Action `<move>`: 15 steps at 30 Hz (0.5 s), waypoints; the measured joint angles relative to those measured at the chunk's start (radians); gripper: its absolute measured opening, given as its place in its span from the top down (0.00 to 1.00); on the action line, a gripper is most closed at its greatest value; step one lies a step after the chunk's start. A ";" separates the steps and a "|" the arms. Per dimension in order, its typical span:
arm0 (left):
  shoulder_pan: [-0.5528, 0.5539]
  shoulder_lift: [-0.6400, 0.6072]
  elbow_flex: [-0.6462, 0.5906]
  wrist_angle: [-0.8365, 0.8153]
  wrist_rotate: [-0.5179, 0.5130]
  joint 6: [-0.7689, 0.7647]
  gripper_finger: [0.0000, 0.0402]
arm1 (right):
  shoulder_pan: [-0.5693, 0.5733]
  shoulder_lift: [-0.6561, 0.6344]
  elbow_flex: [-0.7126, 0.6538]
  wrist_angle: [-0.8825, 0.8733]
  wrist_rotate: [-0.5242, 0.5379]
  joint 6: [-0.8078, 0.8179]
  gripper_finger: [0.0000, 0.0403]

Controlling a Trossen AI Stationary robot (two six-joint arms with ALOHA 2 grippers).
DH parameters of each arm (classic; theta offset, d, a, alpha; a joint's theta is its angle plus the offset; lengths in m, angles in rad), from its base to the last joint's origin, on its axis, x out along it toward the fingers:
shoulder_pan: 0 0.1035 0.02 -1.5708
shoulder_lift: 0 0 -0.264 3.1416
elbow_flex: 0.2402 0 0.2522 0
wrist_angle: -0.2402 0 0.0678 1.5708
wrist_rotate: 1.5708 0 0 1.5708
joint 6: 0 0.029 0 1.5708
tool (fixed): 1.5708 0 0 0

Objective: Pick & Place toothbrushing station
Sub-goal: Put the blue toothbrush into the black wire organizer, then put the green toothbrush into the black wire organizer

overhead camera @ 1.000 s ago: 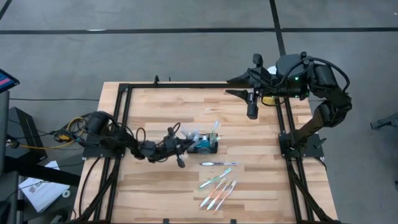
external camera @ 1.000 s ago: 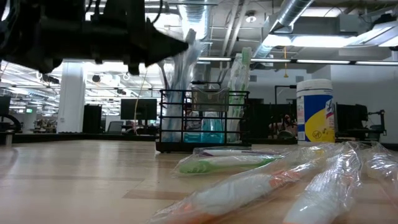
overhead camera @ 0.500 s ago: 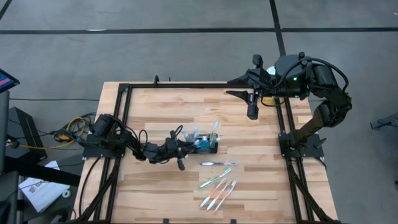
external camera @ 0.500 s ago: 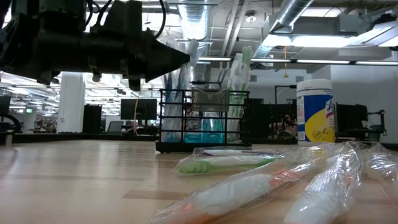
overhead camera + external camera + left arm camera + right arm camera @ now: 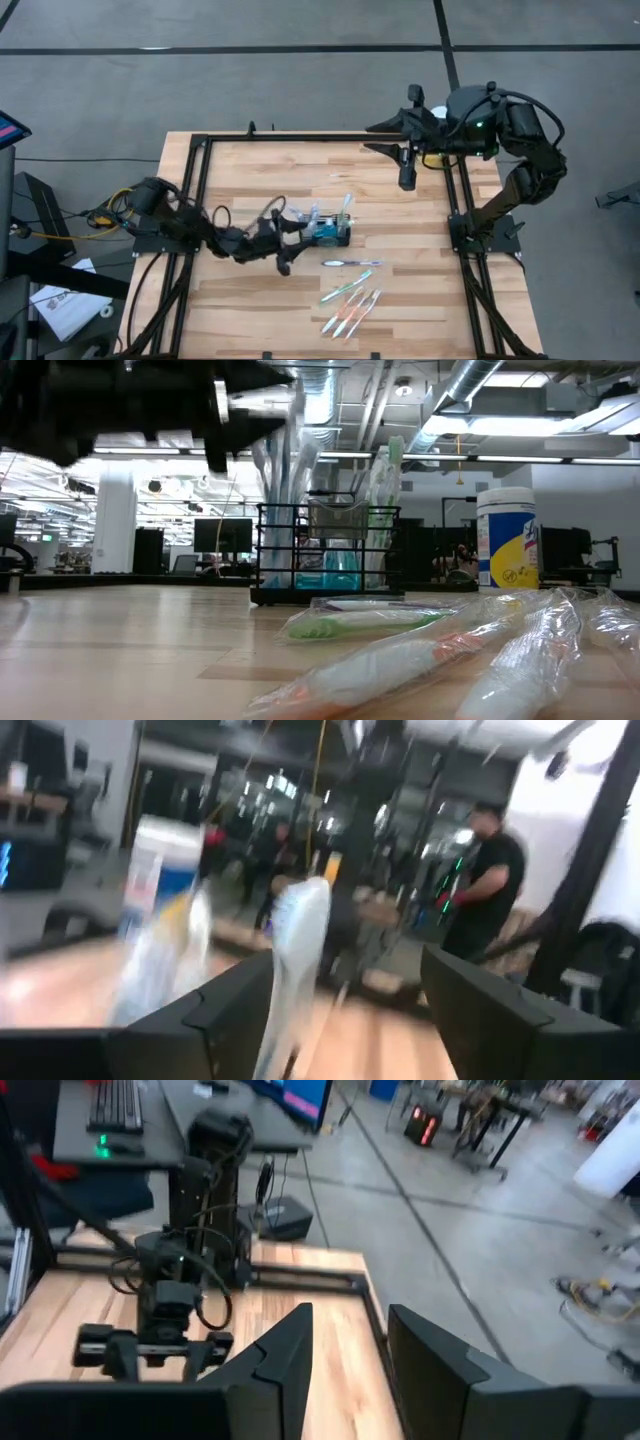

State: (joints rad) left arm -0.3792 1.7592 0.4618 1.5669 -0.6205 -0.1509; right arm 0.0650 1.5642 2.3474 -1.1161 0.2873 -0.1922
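Seen from above, the toothbrushing station [image 5: 328, 231] sits near the frame's centre, with the left gripper [image 5: 292, 228] spread open and empty just left of it, while the right gripper [image 5: 405, 172], part open and empty, hangs at upper right. At table height, the caddy stands mid-frame behind wrapped toothbrushes [image 5: 420, 650], a white tub [image 5: 507, 540] to its right.

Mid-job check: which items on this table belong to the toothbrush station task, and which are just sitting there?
Part of the job:
- black wire-mesh caddy, wrapped brushes standing in it
- wrapped toothbrushes lying on the table
- left gripper, open beside the caddy

Just lying about:
- white tub behind
- right gripper, parked at the far edge
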 joint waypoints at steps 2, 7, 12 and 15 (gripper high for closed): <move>-0.011 -0.080 0.000 0.003 0.017 0.056 0.37 | 0.000 -0.007 0.000 0.034 -0.002 -0.007 0.70; -0.015 -0.300 0.004 -0.016 0.114 0.113 0.39 | 0.000 -0.030 0.000 0.115 -0.002 -0.025 0.70; -0.007 -0.493 0.010 -0.269 0.114 0.116 0.44 | -0.010 -0.051 0.001 0.158 -0.001 -0.017 0.70; 0.000 -0.573 0.010 -0.335 0.114 0.093 0.46 | -0.018 -0.051 0.001 0.154 0.007 -0.010 0.70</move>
State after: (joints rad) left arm -0.3791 1.1864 0.4721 1.2320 -0.5069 -0.0579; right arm 0.0474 1.5129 2.3481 -0.9621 0.2942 -0.2024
